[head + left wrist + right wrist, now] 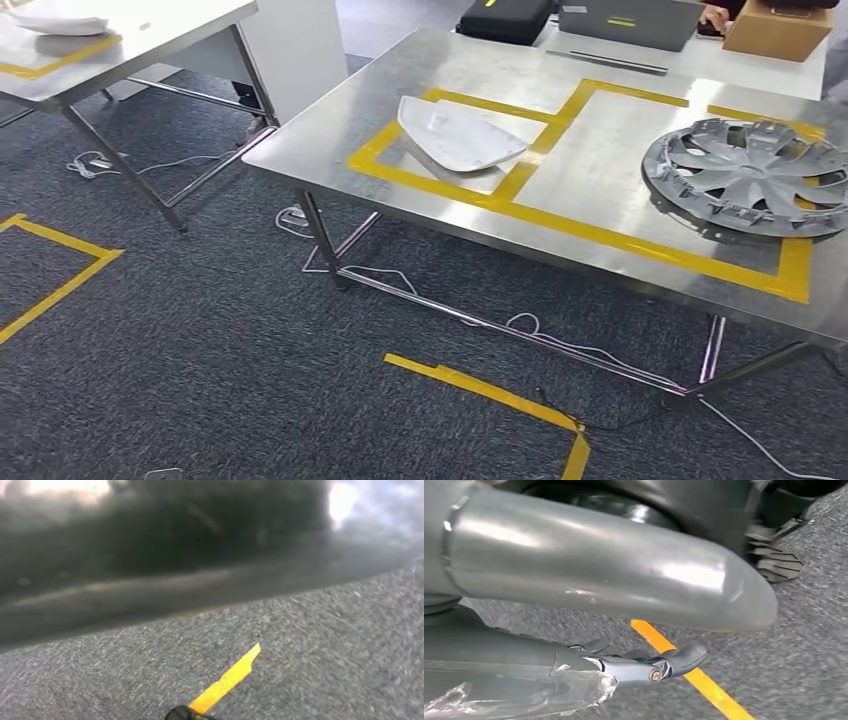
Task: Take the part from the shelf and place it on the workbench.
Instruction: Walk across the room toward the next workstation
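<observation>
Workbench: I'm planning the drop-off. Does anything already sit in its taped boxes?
Yes. A white part lies in the left box, overlapping its tape; a grey wheel cover takes the right box's right end. Bare workbench shows between them.

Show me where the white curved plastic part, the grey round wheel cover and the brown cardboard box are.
white curved plastic part (458, 135), head view, its middle.
grey round wheel cover (748, 176), head view, its hub.
brown cardboard box (776, 30), head view, its front face.

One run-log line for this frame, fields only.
workbench: white part in left taped box, wheel cover in right | right hand: holds nothing, over carpet | left hand: state unclear
</observation>
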